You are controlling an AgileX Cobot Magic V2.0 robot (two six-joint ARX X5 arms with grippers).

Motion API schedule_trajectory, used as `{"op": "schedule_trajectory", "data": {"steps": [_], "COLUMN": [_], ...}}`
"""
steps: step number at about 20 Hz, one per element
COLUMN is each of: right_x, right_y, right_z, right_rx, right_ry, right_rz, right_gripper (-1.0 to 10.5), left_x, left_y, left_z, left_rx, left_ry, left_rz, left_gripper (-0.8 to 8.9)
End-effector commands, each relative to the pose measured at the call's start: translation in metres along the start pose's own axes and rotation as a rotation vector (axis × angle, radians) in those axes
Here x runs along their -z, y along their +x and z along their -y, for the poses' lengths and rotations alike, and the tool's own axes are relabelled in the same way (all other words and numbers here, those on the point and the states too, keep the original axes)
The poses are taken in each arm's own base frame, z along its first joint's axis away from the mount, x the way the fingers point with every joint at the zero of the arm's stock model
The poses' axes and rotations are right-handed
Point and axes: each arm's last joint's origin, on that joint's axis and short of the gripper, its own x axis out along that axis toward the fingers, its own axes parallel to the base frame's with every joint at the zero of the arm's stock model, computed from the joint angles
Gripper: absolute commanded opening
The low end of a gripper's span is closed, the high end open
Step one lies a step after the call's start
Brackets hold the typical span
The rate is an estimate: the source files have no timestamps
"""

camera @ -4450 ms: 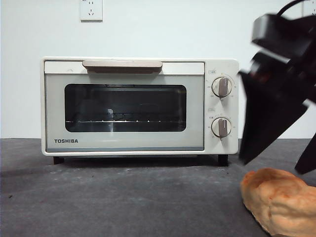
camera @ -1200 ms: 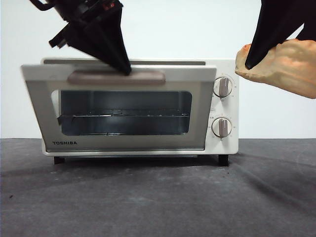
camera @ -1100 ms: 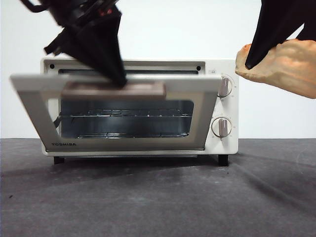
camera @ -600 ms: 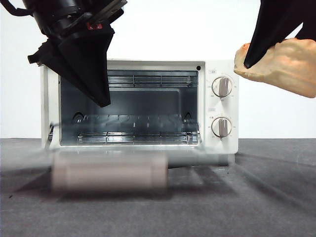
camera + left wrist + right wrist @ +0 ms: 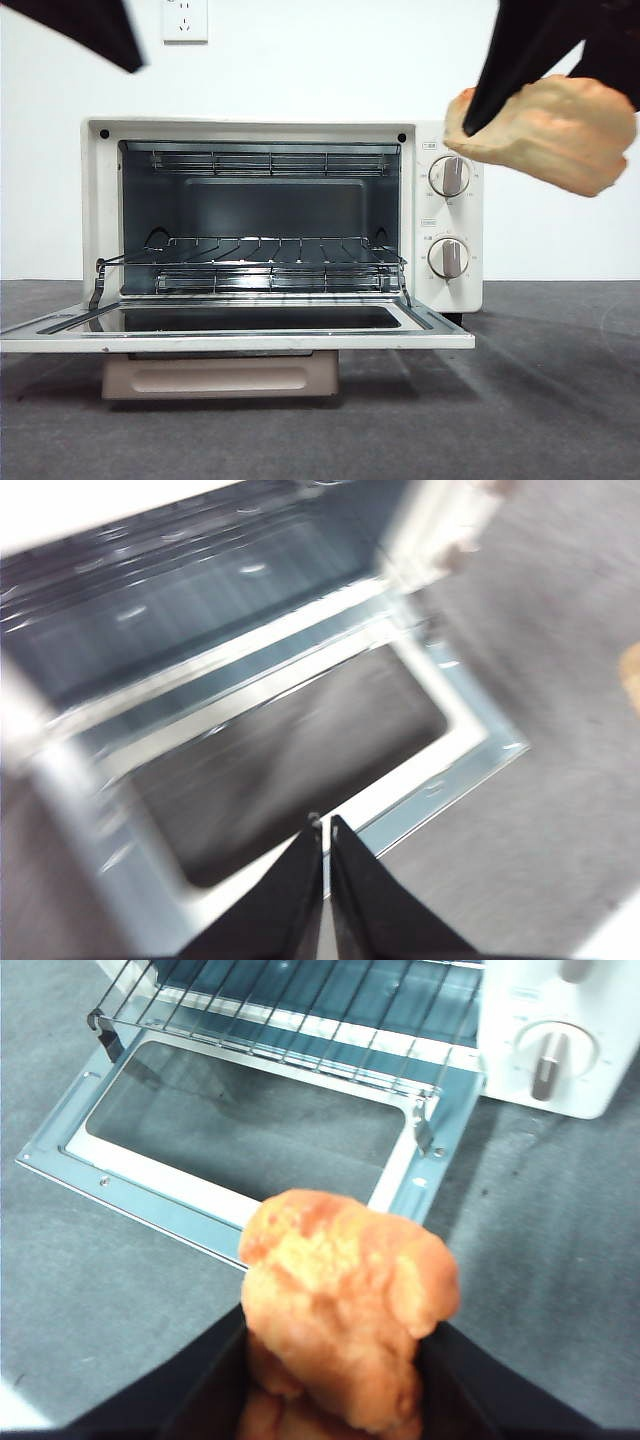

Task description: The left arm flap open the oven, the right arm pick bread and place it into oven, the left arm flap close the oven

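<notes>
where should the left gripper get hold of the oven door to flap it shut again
Best at the beige bar handle, now hanging under the front edge of the lowered door. The oven door lies flat and hinges at its base, so its front edge gives the most leverage. The left gripper, jaws together above the door, would likely do best hooking under that edge from the front and lifting.

A cream-white oven (image 5: 450, 290) with a smooth, faintly glossy painted shell sits on a matt, finely grained dark grey table (image 5: 540, 400). Its lowered door (image 5: 240, 338) shows a bright metal inner frame around dark, reflective glass, with a satin beige bar handle (image 5: 220, 377) beneath. Shiny wire rack (image 5: 250, 262) rods catch the light inside a dull grey metal cavity. Two knobs (image 5: 449, 176) look like smooth plastic. The bread (image 5: 545, 130) has a rough, knobbly golden-orange crust, pinched by the matt black right gripper (image 5: 345, 1360).
</notes>
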Motion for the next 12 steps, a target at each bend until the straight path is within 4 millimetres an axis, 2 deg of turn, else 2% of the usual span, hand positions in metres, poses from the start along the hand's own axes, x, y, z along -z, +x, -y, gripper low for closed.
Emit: {"op": "schedule_trajectory", "data": {"steps": [1,4,8,10,12], "right_x": [-0.013,-0.026,-0.041,-0.051,-0.062], "right_y": [0.004,0.018,0.044,0.062,0.081], "right_z": [-0.007,-0.014,-0.021,-0.026,-0.029], "right_rx": [-0.030,-0.052,-0.044,-0.054,-0.049], "right_ry": [-0.016,-0.035,-0.040,-0.040,-0.037], "right_rz": [0.022,0.004,-0.041,-0.049,-0.052], "right_gripper": [2.0,2.0,2.0,2.0,2.0], "left_x": [0.019,0.051,0.087,0.101,0.103], "left_y": [-0.006,-0.015,-0.020,-0.023,-0.030], "left_z": [-0.011,-0.024,-0.031,-0.032,-0.030], "left_rx": [-0.035,-0.063,-0.066,-0.069,-0.062], "left_ry": [-0.053,-0.121,-0.191,-0.201,-0.196], "left_rz": [0.011,0.041,0.067,0.069,0.116], "left_gripper": [0.16,0.16,0.15,0.16,0.16]}}
